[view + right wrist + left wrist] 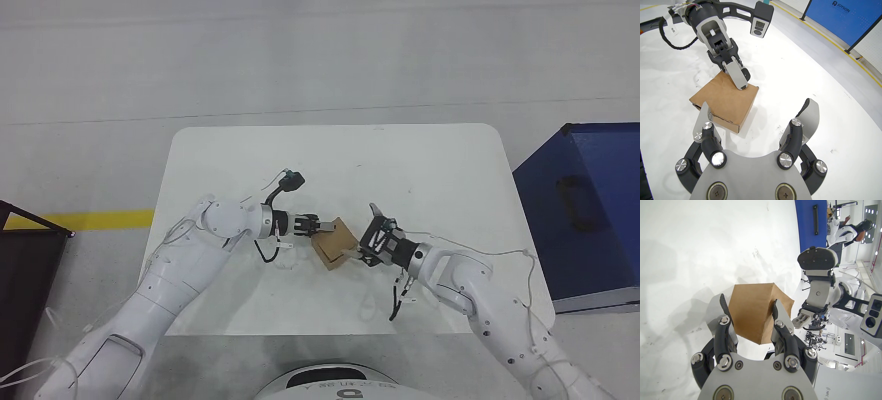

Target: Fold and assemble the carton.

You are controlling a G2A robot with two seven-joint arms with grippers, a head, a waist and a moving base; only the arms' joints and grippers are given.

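Note:
A small brown carton is held just above the white table, folded into a box shape, with a torn edge on the side toward the right arm. My left gripper is at its far corner. One finger presses on the carton's top face and the other lies under the bottom face, so the carton is pinched between them. My right gripper stands wide open just short of the torn edge. One fingertip overlaps that corner, and nothing is between the fingers.
A blue bin stands off the table's right edge and a dark frame off the left edge. Bare tabletop lies all around the carton.

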